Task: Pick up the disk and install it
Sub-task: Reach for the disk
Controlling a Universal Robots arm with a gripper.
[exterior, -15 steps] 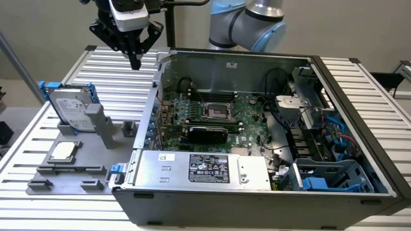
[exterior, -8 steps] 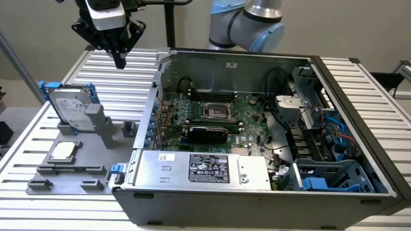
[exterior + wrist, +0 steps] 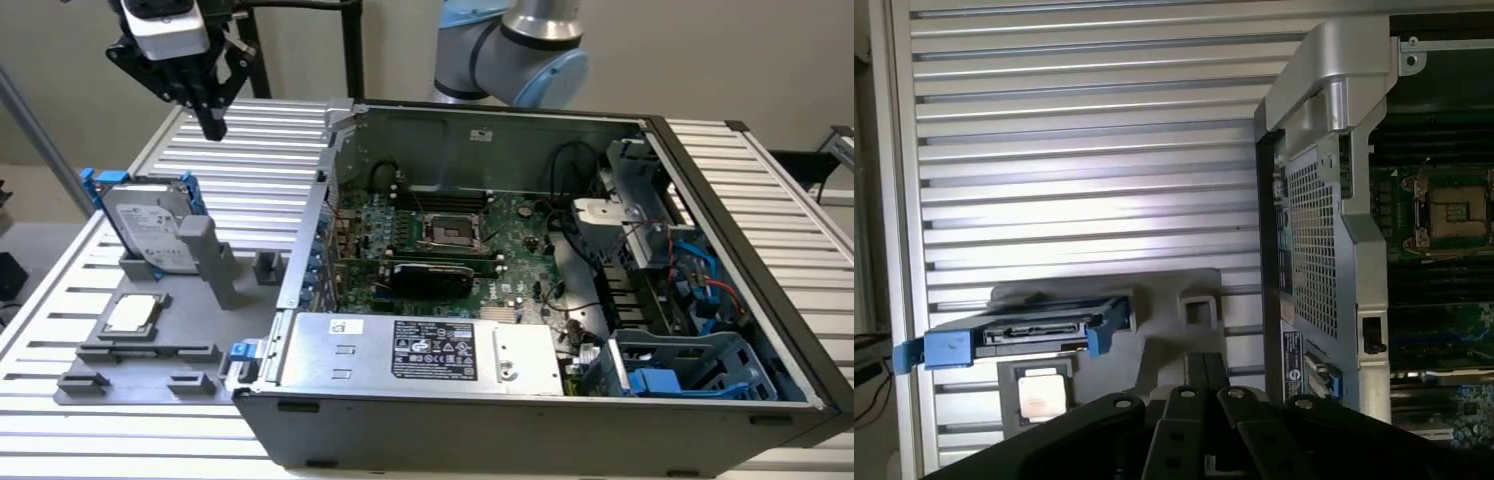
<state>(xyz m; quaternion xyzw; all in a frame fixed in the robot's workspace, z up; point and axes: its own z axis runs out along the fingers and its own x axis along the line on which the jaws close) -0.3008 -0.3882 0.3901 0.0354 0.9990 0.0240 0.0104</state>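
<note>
Tool (image 3: 214, 127) black, closed, empty, flat silver blue-railed disk (image 3: 142, 220) upright

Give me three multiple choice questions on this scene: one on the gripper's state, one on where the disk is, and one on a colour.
1. The gripper is: A shut and empty; B gripping something; C wide open.
2. The disk stands: A in a drive bay; B upright in the grey holder; C flat on the floor.
3. The disk's carrier rails are: A red; B blue; C yellow.
Answers: 1 A, it is closed with nothing in it, up above the disk. 2 B, it is slotted on edge outside the computer case. 3 B, bright blue edges frame it.
</note>
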